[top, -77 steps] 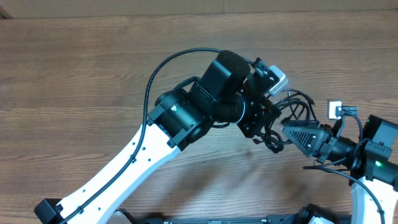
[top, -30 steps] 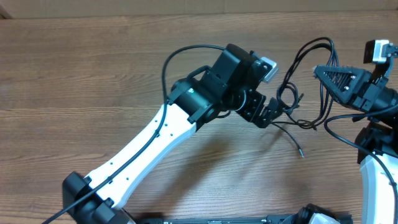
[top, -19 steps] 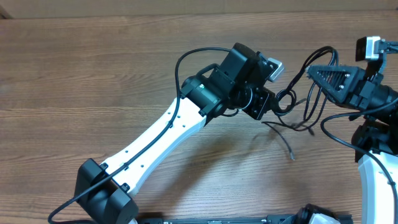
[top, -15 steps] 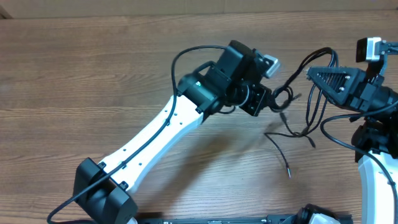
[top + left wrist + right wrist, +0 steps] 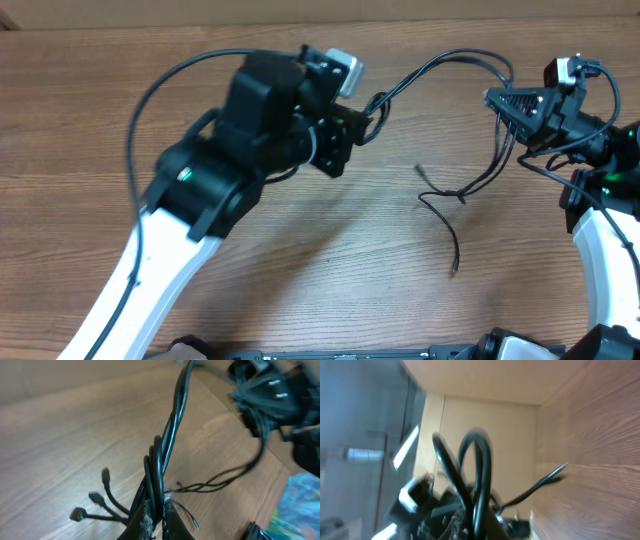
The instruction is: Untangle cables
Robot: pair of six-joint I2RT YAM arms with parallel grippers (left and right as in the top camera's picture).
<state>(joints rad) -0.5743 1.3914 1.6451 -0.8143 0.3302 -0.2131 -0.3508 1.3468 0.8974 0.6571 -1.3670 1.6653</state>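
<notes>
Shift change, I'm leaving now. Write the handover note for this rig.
Left gripper: shut on the cables, bundle clamped between its fingertips.
Right gripper: shut on the same cables, further along.
Cables: stretched in the air between both grippers. Loose strands trail down to the table, twisted together partway.
Done: bundle gripped and drawn out.
Left: strands not yet separated.

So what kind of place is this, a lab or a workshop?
Likely a robotics lab or test bench: a left arm and a right arm work at a wood-grain table, holding thin black cables between them.
</notes>
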